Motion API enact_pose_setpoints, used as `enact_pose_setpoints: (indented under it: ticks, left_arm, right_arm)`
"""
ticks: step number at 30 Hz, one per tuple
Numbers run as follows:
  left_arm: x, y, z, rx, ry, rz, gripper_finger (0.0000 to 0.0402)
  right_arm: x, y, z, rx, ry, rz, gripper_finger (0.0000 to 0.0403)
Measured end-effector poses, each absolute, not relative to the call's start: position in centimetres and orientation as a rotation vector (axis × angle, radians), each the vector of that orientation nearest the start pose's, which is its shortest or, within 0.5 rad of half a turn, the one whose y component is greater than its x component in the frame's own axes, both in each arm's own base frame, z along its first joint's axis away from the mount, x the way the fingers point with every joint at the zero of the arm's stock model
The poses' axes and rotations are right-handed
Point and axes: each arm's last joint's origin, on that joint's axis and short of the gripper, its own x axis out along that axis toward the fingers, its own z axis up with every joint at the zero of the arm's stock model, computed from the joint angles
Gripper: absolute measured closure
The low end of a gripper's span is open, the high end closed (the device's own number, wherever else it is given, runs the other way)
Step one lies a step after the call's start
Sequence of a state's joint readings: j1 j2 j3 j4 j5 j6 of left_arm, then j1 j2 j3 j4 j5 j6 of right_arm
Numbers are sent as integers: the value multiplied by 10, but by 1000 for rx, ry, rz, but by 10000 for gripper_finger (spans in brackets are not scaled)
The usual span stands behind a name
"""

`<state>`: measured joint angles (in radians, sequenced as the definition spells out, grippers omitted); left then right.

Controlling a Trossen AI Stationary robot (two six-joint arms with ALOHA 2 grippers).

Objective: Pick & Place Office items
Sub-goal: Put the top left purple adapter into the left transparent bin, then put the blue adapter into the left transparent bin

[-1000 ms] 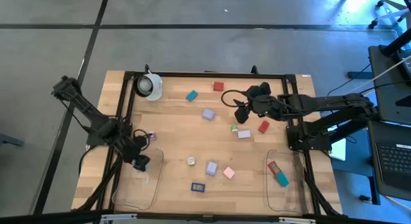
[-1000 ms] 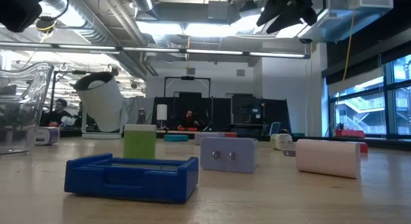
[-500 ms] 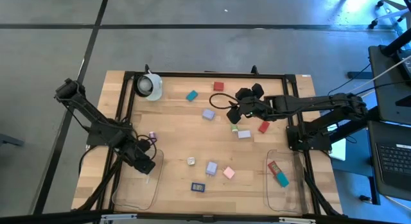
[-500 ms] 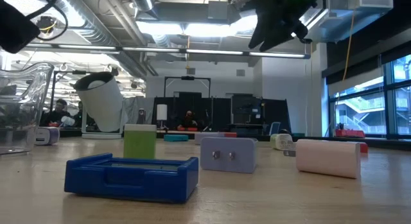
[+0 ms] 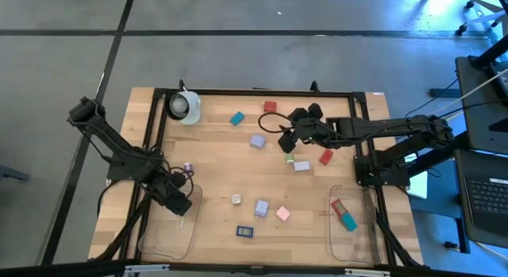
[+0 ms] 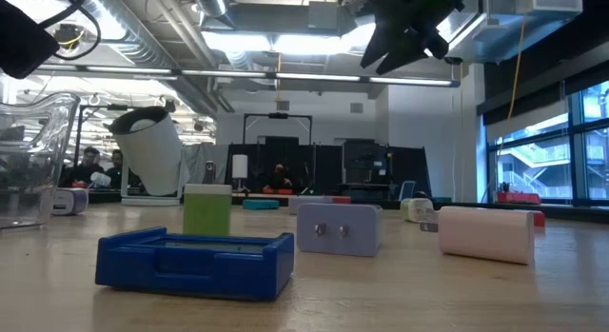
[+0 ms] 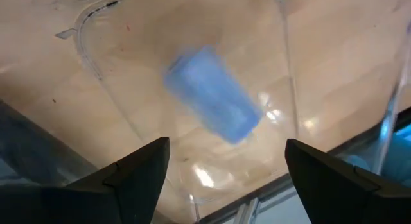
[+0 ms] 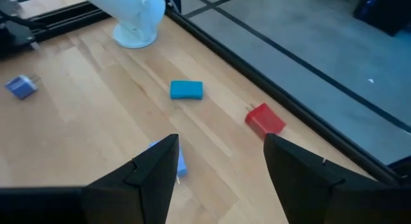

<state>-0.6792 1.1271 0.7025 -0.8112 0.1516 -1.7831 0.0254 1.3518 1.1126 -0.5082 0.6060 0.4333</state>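
Note:
My left gripper is open and hovers over the left clear tray. Below its spread fingers a lavender-blue block shows blurred against the tray floor. My right gripper is open and held high over the table's middle, just right of a lavender block. A teal block and a red block lie beyond it on the wood. A green piece, a white piece and another red block lie just near of it.
The white round object stands at the far left corner. The right clear tray holds a red and a teal piece. Lavender, pink, dark blue and small white pieces lie near the front. People sit in the room behind.
My right gripper has moved toward the table's left a little, staying high. My left arm has lowered slightly over the left tray. The pieces on the table have stayed put.

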Motion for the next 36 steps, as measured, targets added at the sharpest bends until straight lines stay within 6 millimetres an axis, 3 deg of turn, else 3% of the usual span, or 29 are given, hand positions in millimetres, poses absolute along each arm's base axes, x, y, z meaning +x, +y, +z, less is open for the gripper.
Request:
enact_pose_setpoints:
  ticks: [11,16,19,28,32,36]
  left_arm:
    - [146,-123,207,-1109,1403,430,96]
    - [145,-125,209,-1169,1538,362,96]
    - [149,-126,214,-1208,1516,277,96]
    - [165,-106,246,-1314,1125,68,96]
    - [173,-91,266,-1210,801,-18,96]
    - [182,-76,289,-999,463,-78,96]
  right_arm:
    - [283,-9,299,177,591,-673,172]
    - [283,-9,299,177,591,-673,172]
    - [283,-9,299,177,591,-673,172]
    - [283,-9,299,176,591,-673,172]
    - [283,-9,299,176,591,-673,172]
    - [282,-9,299,176,591,-673,172]
